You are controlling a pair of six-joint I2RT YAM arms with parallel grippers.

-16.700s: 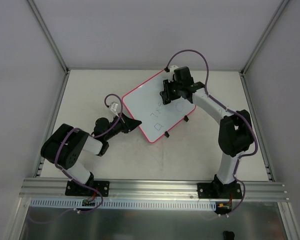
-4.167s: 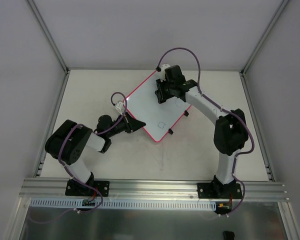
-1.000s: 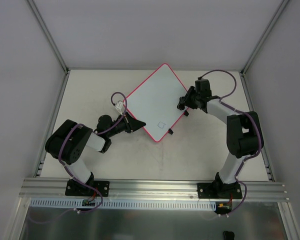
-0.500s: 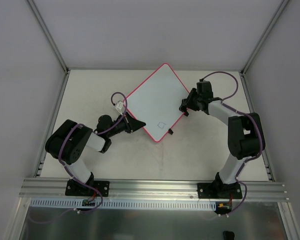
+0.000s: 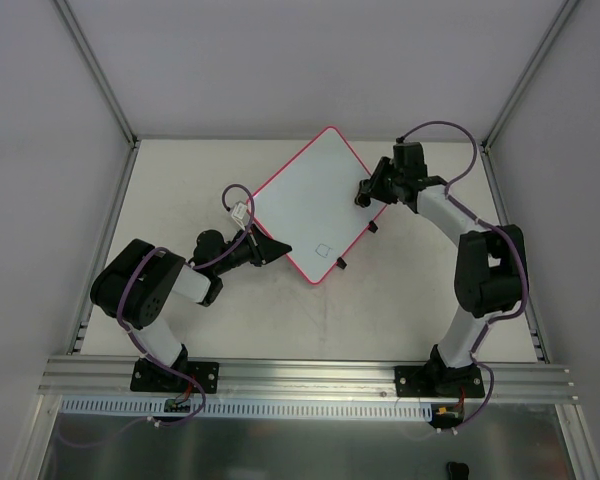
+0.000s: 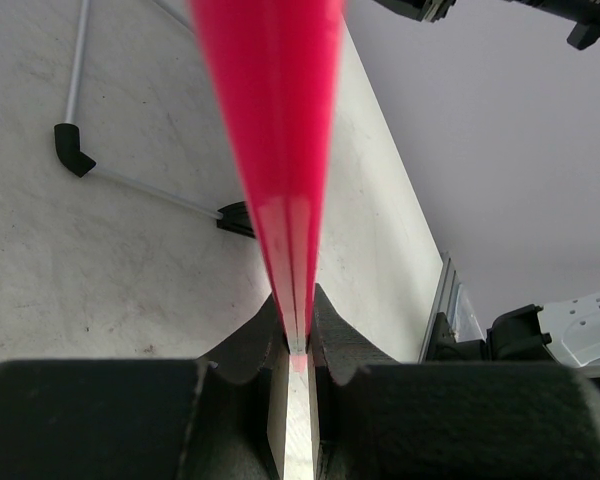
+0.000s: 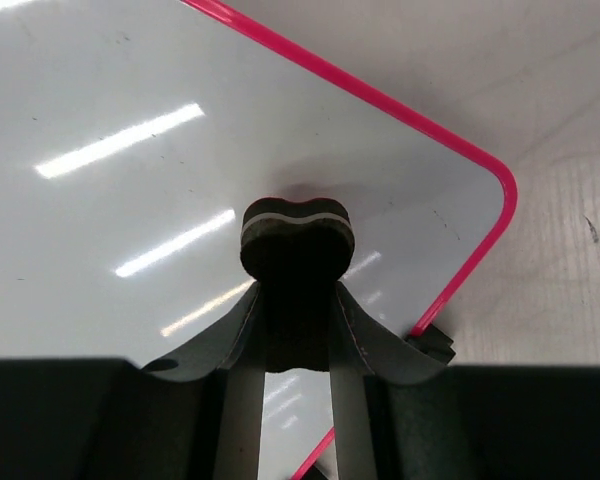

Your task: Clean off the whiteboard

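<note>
We count one whiteboard [image 5: 315,195] raised off the table [image 5: 400,300], with two clips [image 5: 372,227] on its right edge. The left gripper [image 6: 298,325] is clamped on its frame; the right gripper [image 5: 365,191] pinches one eraser [image 7: 296,238] at its right corner

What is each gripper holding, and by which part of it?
Left gripper clamps the whiteboard by its pink edge. Right gripper pinches the black eraser by its rear end.
</note>
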